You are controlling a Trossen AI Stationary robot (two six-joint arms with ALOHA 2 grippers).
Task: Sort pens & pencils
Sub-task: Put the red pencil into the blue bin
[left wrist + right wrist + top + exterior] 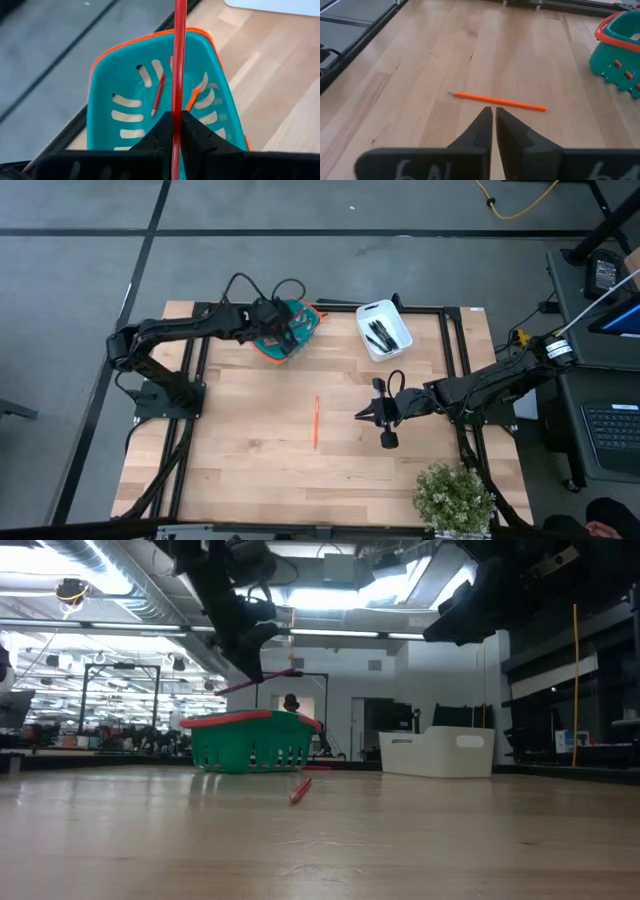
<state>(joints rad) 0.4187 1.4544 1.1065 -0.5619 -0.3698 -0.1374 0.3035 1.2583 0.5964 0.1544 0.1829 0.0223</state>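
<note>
The landmark is the teal basket point(285, 330), a moulded plastic tub with an orange rim and slotted walls and floor, standing at the far edge of the surface point(250, 470), which is made of pale jointed wood planks with visible grain.

Left gripper point(176, 120): positioned directly above the basket. Its two dark wedge-shaped fingers point(157, 132) pinch a thin red pencil point(178, 60), which runs straight out from between them across the basket opening. In the low view the held pencil point(262, 680) hangs tilted above the basket rim point(250, 720), clear of it.

Basket contents: two pencils lie on the slotted floor, one red point(158, 95) and one orange point(192, 98).

Loose pencil: one orange pencil point(316, 422), slim and straight with a dark sharpened tip, lies flat on the bare wood, well apart from the basket toward the near edge. The low view shows it point(300, 790) in front of the basket.

Right gripper point(494, 117): located to the right of the loose pencil, farther from the basket than the pencil is. Its dark tapered fingers point(480, 127) are pressed nearly together with only a narrow slit between them, holding nothing. The loose pencil point(500, 102) lies crosswise just beyond the fingertips, not touching them.

White bin point(384, 328): a smooth rectangular container with rounded corners, standing to the right of the basket along the same far edge. It holds several short black pens point(380, 333).

A bushy green plant point(455, 495) sits at the near right corner of the surface, well apart from the basket.
</note>
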